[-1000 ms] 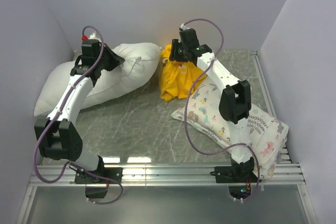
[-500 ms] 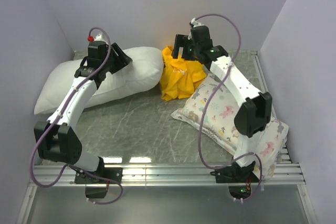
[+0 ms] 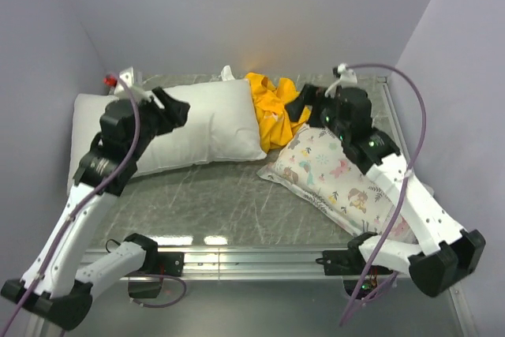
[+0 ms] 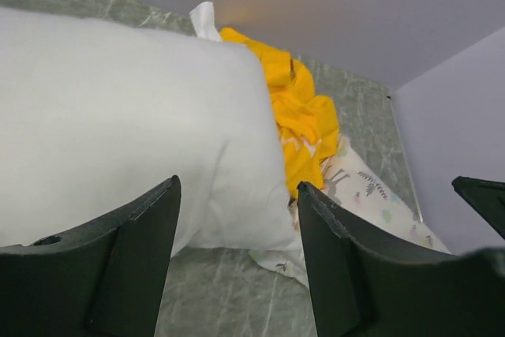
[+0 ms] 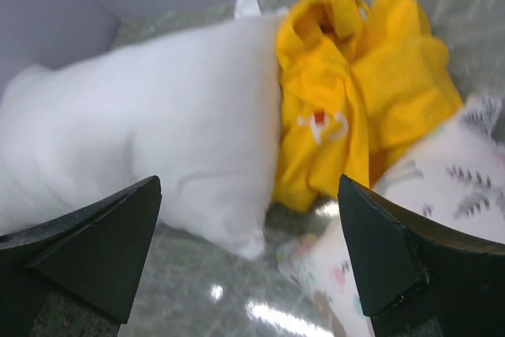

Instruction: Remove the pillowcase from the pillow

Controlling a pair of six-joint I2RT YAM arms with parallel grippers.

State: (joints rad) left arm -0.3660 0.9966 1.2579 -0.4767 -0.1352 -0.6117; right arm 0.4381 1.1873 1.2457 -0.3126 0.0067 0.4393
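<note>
The plain white pillow [image 3: 189, 124] lies bare at the back left of the table, also filling the left wrist view [image 4: 134, 108] and the right wrist view [image 5: 158, 116]. The yellow pillowcase [image 3: 272, 108] sits crumpled against its right end [image 4: 304, 116] [image 5: 363, 92], off the pillow. My left gripper [image 3: 172, 106] hovers over the pillow's near part, open and empty [image 4: 237, 183]. My right gripper [image 3: 304, 104] hangs beside the pillowcase, open wide with nothing between its fingers [image 5: 249, 179].
A white pillow printed with pastel figures [image 3: 339, 175] lies at the right under my right arm, touching the pillowcase [image 5: 442, 179]. Walls close in at the back and both sides. An aluminium rail [image 3: 252, 254] runs along the near edge.
Both grippers opened, letting go of the pillow and the yellow pillowcase, and both arms drew back toward the near edge. The pillow settled flat; the pillowcase dropped beside it.
</note>
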